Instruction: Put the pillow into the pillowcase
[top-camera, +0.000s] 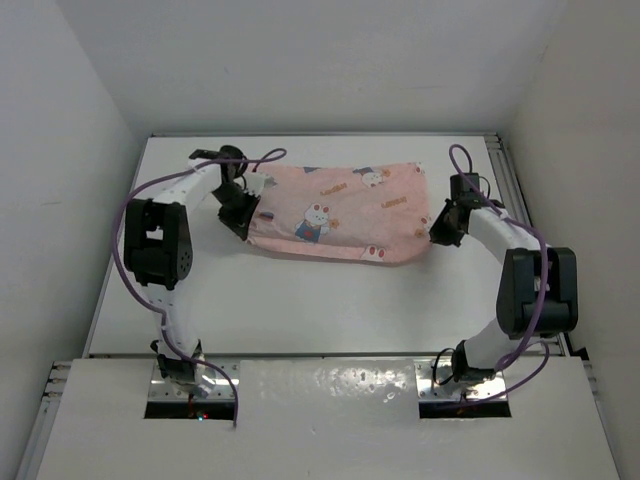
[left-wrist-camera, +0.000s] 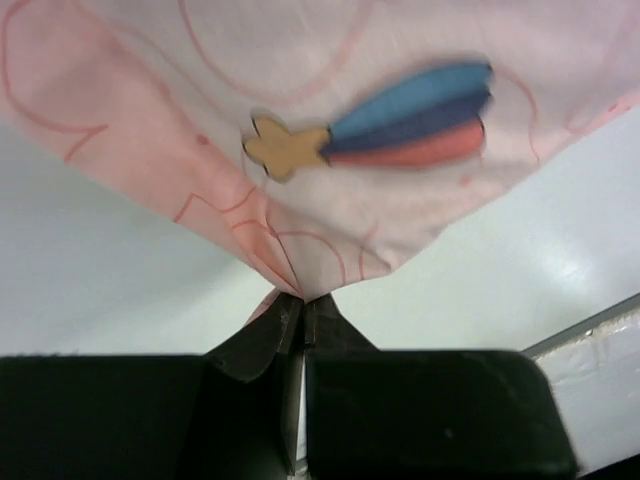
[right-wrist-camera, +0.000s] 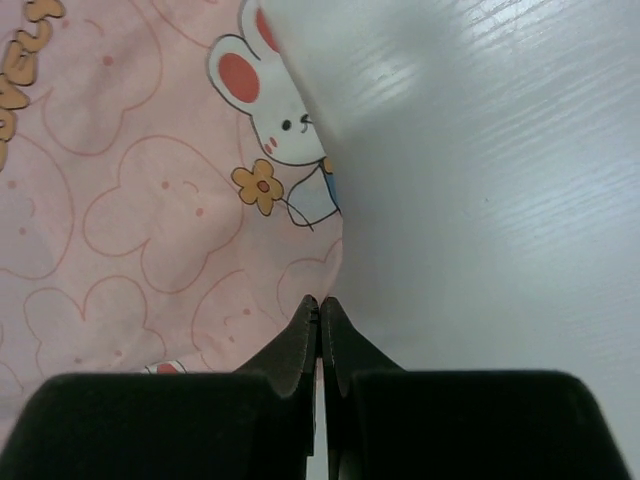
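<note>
The light-pink pillowcase with white cartoon bunnies lies spread across the far half of the white table. The olive-brown pillow is not visible in any view. My left gripper is at the case's left corner. In the left wrist view it is shut on a bunched corner of the pink fabric. My right gripper is at the case's right edge. In the right wrist view it is shut with its tips on the edge of the pillowcase.
White walls close in the table at the back and on both sides. A metal rail runs along the table's right edge, close to my right arm. A table edge strip shows beside my left gripper.
</note>
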